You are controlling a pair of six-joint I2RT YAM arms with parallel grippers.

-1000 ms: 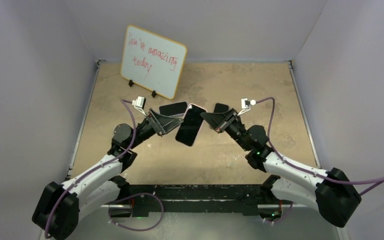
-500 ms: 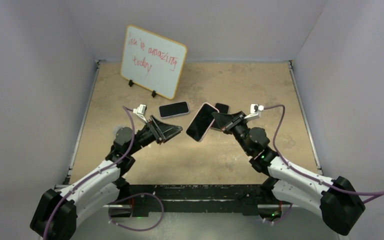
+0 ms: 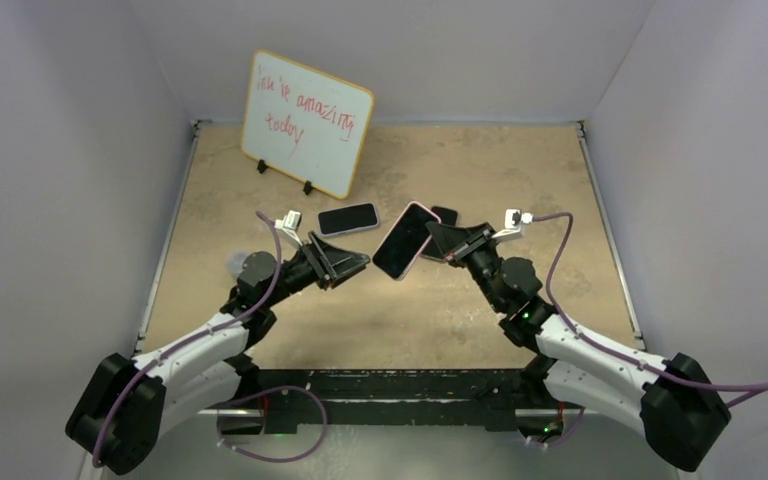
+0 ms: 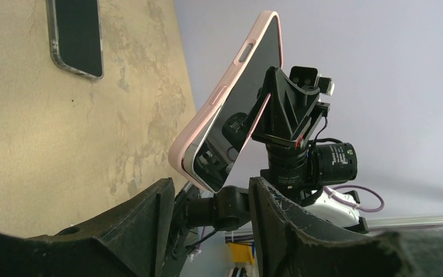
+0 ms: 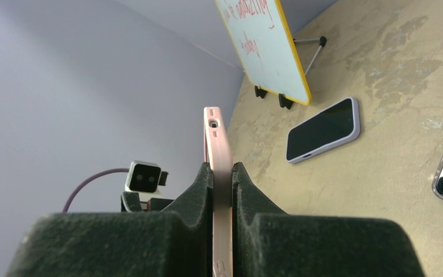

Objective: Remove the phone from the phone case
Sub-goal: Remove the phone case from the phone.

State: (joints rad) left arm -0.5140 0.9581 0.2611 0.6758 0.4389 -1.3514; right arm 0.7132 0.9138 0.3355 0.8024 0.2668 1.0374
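The phone (image 3: 405, 241), dark-screened and in a pink phone case (image 4: 231, 109), hangs tilted above the table. My right gripper (image 3: 438, 245) is shut on the phone's upper right end. In the right wrist view the case's pink edge (image 5: 216, 138) is pinched flat in the right gripper (image 5: 222, 167). My left gripper (image 3: 360, 262) is open just left of the phone's lower end, apart from it. In the left wrist view the left gripper (image 4: 210, 184) holds nothing, and the phone's low corner shows a silver rim just above the gap.
A whiteboard (image 3: 305, 122) with red writing stands at the back left. A second phone in a pale case (image 3: 347, 218) lies on the table behind my left gripper. A third phone with a clear rim (image 3: 444, 215) lies behind the held one.
My left gripper has moved lower. My right gripper has carried the phone to the right, turning it a little.
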